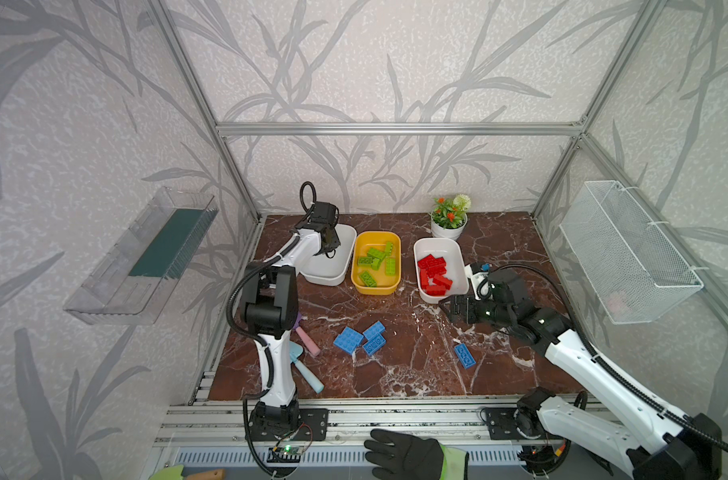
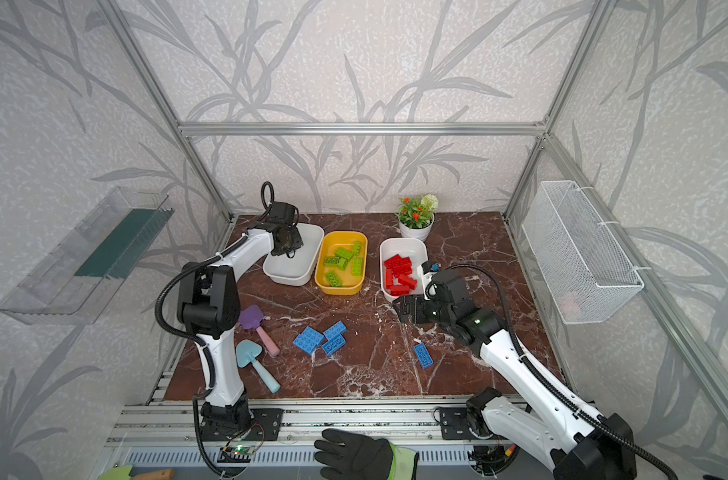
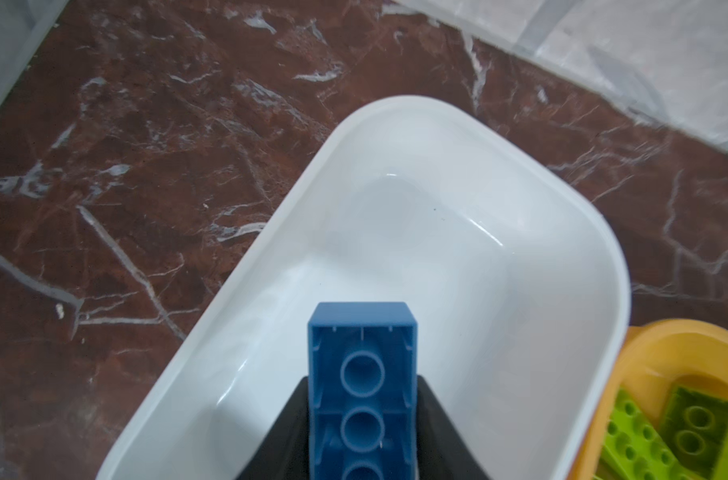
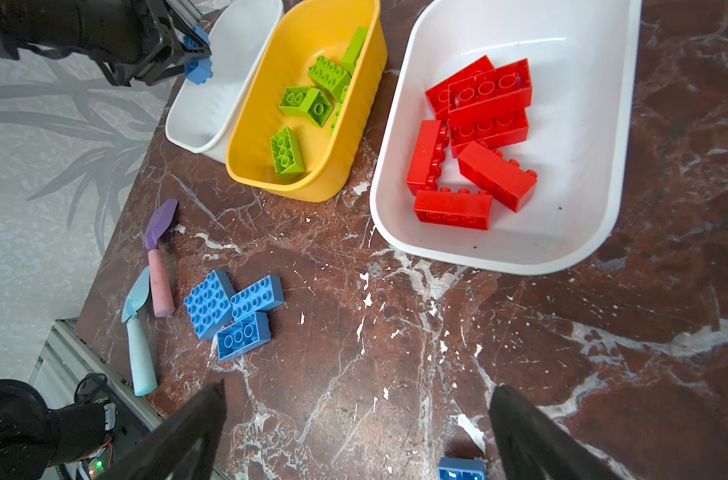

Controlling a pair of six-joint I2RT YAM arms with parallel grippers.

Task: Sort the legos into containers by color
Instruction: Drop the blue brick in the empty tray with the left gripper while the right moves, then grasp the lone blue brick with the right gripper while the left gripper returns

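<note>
Red-brown marbled tabletop (image 1: 416, 353) below, the left gripper (image 3: 362, 386) pinches a blue studded plastic brick (image 3: 362, 320) (hollow underside facing the wrist camera) above a white rounded plastic tub (image 3: 457, 249). The right gripper (image 4: 356, 388) hangs with jaws spread wide.

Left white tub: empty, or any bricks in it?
Empty: the left white tub shows a bare floor in the left wrist view; the blue brick hangs above it in the left gripper.

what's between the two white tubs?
The yellow tub, holding the lime green legos. In both top views it sits close beside the empty white tub; a strip of bare tabletop separates it from the white tub of red legos.
</note>
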